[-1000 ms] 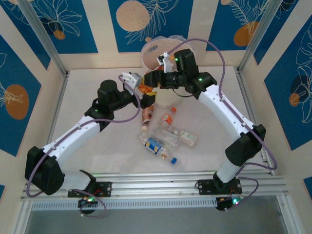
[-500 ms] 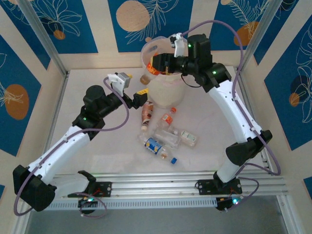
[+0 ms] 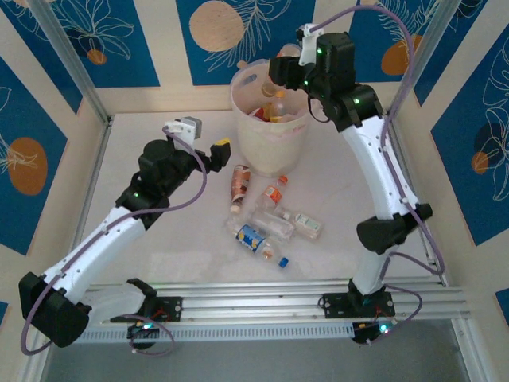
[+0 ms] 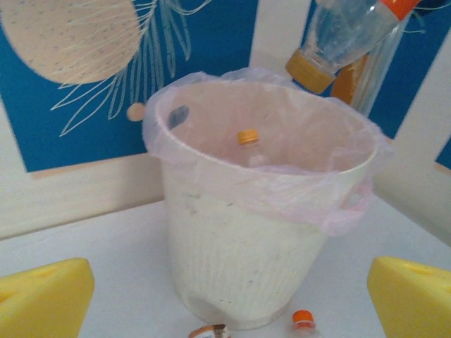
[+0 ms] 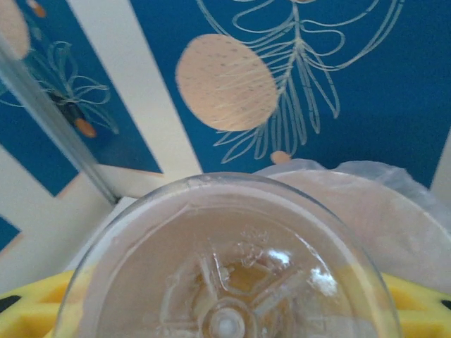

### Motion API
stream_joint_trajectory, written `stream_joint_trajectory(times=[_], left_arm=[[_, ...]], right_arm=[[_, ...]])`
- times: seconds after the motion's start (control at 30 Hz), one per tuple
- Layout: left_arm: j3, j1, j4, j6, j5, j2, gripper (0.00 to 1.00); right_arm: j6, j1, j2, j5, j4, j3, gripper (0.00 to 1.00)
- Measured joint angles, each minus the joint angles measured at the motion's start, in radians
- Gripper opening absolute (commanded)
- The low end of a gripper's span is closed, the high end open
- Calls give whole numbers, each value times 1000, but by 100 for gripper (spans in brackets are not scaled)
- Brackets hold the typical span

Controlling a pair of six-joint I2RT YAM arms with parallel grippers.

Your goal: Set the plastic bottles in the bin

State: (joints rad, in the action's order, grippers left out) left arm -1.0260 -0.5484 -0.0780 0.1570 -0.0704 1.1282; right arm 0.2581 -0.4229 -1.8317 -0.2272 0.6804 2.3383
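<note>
The bin (image 3: 269, 137) is a cream bucket lined with a pinkish bag, at the back middle of the table, with several bottles inside. Above its rim my right gripper (image 3: 280, 78) is shut on a clear bottle (image 4: 340, 34) that hangs cap down. That bottle's base (image 5: 225, 267) fills the right wrist view between the yellow pads (image 5: 28, 310). My left gripper (image 3: 220, 149) is open and empty, left of the bin (image 4: 246, 232) and facing it. Loose plastic bottles lie in front of the bin: an orange one (image 3: 238, 185), an orange-capped one (image 3: 273, 193), a blue-labelled one (image 3: 253, 236) and a clear one (image 3: 304, 224).
An orange-capped bottle (image 4: 248, 141) stands inside the bin. A small blue-capped bottle (image 3: 283, 259) lies nearest the arms' bases. Aluminium posts (image 3: 67, 60) and patterned walls close the table at the back and sides.
My right arm has lifted the bottle from the bin's rim to higher above the bin. My left arm has drawn back to the left, its gripper still open.
</note>
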Motion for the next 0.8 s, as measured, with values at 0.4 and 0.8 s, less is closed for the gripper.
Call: stream_joint_trajectory(times=[0.4,0.8], left_arm=[[-79,0,154,67,-134,93,100],[-134,0,257,108,-188,175,100]], right_arm=[[-3,72,-268,8,203,206,48],[51,133,-322,195,264,212,48]])
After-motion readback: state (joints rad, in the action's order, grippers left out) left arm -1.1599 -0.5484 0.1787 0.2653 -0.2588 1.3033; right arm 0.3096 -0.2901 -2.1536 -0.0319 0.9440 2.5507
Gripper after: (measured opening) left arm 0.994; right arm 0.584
